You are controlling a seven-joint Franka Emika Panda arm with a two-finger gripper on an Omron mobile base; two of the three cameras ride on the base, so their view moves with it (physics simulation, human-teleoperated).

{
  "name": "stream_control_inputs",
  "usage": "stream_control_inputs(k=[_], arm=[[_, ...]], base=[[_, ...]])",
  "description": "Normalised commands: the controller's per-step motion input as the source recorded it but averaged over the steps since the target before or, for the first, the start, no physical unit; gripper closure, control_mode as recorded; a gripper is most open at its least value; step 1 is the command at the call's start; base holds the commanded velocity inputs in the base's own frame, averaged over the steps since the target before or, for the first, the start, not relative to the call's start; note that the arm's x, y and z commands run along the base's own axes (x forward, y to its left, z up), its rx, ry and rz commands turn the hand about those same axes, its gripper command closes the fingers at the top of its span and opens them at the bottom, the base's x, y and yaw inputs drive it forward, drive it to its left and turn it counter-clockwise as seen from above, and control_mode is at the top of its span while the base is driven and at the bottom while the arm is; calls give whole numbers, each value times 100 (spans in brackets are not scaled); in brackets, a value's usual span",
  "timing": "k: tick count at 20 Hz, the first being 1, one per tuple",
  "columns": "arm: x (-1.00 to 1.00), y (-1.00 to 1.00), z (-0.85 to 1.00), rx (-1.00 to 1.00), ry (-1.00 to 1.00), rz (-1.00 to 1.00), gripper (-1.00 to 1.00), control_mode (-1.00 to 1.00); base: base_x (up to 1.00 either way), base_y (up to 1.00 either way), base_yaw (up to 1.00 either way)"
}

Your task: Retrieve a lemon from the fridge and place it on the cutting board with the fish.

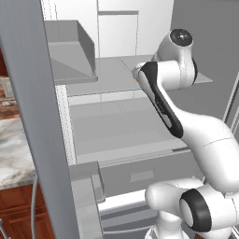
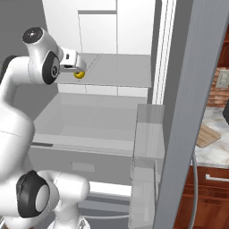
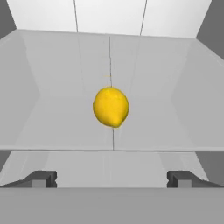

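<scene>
The fridge [image 2: 103, 125] stands open and the gripper [image 3: 111, 178] is lined up on the lemon [image 3: 111, 106], which sits alone on a grey shelf [image 1: 107, 77] dead ahead, jaws spread wide with nothing between them, so the pick itself is not yet made. Nothing blocks the reach, but the open door's bins [image 2: 145, 147] crowd the way out, and the cutting board [image 2: 207, 135] waits off on the marble counter [image 2: 214, 154], so by my read the grasp and the whole carry are left.

Both base views looked forward and down from behind the arm, left and right, into the open fridge [image 1: 116, 135], sharing its shelves. The hand view faced along one shelf, close to the lemon [image 3: 111, 106].
</scene>
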Motion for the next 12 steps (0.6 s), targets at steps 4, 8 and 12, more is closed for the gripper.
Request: stream_control_inputs(k=[4,8,12], arm=[[41,0,0,10,0,0,-100,-100],[30,0,0,8,0,0,-100,-100],[17,1,0,1,0,0,-100,-100]], base=[[0,0,0],[0,0,0],[0,0,0]])
